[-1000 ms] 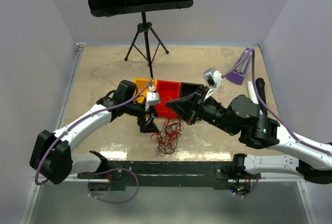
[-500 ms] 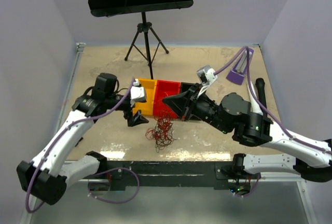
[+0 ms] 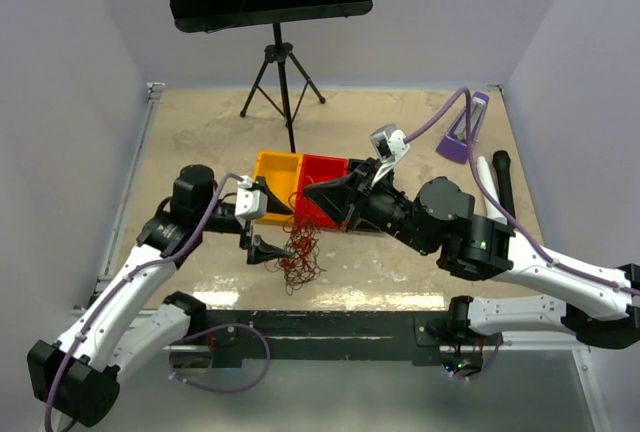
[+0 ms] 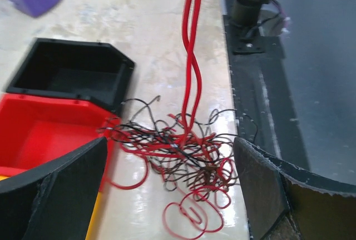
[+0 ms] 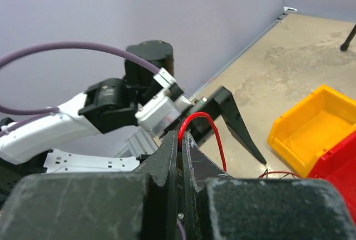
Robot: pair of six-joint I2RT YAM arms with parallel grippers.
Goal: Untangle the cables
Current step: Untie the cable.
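Observation:
The cables (image 3: 300,254) are a loopy clump of thin red and black wires hanging above the table from my right gripper. My right gripper (image 3: 309,192) is shut on a red wire (image 5: 210,122) and holds it taut, rising from the clump. In the left wrist view the clump (image 4: 183,152) lies between my open fingers (image 4: 61,190), with the red strand (image 4: 192,56) running upward. My left gripper (image 3: 266,250) is open, well above the table at the clump's left side.
Yellow (image 3: 277,170), red (image 3: 324,174) and black (image 3: 362,169) bins stand in a row behind the clump. A music stand tripod (image 3: 281,77) stands at the back. A purple object (image 3: 462,138) and a white cylinder (image 3: 486,176) lie at the right. The table's front edge (image 3: 330,302) is close.
My left gripper has pulled back leftward, then risen beside the clump. My right gripper has moved left with the red wire, and the clump has been carried left.

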